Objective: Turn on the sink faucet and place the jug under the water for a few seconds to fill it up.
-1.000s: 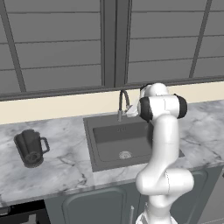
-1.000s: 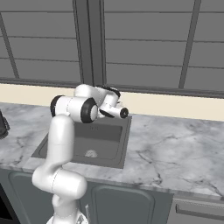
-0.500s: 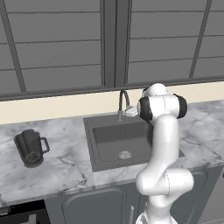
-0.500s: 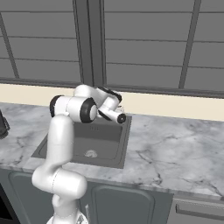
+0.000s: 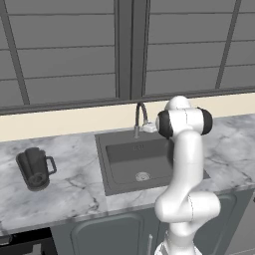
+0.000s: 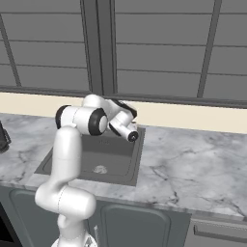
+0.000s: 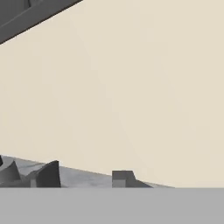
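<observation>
The dark gooseneck sink faucet [image 5: 141,116] stands behind the sink [image 5: 127,169], and I see no stream under its spout. My gripper [image 5: 148,128] is right beside the faucet's base, on its right, pointing at the cream back wall. In the hand view my gripper [image 7: 85,180] is open: two dark fingertips [image 7: 48,174] stand apart, and only the counter strip and the wall show between them. The dark jug [image 5: 35,168] stands upright on the marble counter far to the left of the sink, its handle to the right. It also peeks in at the edge as the jug [image 6: 2,137].
The marble counter [image 5: 74,191] runs on both sides of the sink, with a wide stretch [image 6: 193,164] to the right. The pale drain [image 5: 142,176] lies in the basin. Dark panelled cabinets [image 5: 74,50] hang above the cream backsplash [image 7: 131,87].
My wrist has dipped and turned slightly beside the faucet. The jug and the base have not moved.
</observation>
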Robot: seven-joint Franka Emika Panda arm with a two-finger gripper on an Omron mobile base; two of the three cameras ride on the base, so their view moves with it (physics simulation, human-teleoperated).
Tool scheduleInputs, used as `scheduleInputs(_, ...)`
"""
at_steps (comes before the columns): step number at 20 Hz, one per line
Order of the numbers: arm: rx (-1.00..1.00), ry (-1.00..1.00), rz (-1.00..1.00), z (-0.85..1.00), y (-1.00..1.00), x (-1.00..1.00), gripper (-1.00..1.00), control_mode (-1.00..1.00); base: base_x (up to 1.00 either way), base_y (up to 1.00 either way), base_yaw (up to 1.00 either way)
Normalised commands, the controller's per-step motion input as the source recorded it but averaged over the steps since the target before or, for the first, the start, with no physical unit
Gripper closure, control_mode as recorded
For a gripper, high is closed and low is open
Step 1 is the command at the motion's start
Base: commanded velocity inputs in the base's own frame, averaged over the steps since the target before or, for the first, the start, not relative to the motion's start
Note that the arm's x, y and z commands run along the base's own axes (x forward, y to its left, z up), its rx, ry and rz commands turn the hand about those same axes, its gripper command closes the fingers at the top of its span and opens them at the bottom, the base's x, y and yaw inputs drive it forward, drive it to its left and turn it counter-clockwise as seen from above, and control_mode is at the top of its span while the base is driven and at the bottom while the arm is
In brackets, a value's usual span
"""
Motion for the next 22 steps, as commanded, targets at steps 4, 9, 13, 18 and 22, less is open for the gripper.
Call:
scheduleInputs(4,0.19,0.05,-0.08,-0.41,-1.0,0.05,1.0,-1.0,0.0,0.0,0.0)
scheduleInputs(9,0.23,0.06,-0.08,-0.46,-1.0,0.0,1.0,-1.0,0.0,0.0,0.0)
scheduleInputs(13,0.22,0.08,-0.07,-0.47,-1.0,0.0,1.0,-1.0,0.0,0.0,0.0)
scheduleInputs(18,0.24,0.05,-0.03,-0.41,-0.96,0.0,1.0,-1.0,0.0,0.0,0.0)
scheduleInputs(22,0.21,0.07,-0.03,-0.4,-0.83,0.0,-1.0,-1.0,0.0,0.0,0.0)
